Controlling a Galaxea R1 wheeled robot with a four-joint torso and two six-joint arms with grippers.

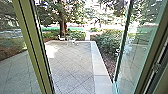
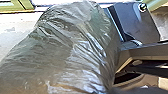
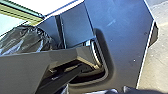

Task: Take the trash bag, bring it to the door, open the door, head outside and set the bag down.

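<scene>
While the door [image 1: 136, 47] seems open, shrubs [image 1: 108, 41] edge the paving [image 1: 72, 65]

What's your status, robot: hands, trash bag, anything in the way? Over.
Grip of either hand: can't tell. Trash bag: close by left wrist camera. Glass door open at right, paving ahead.
</scene>
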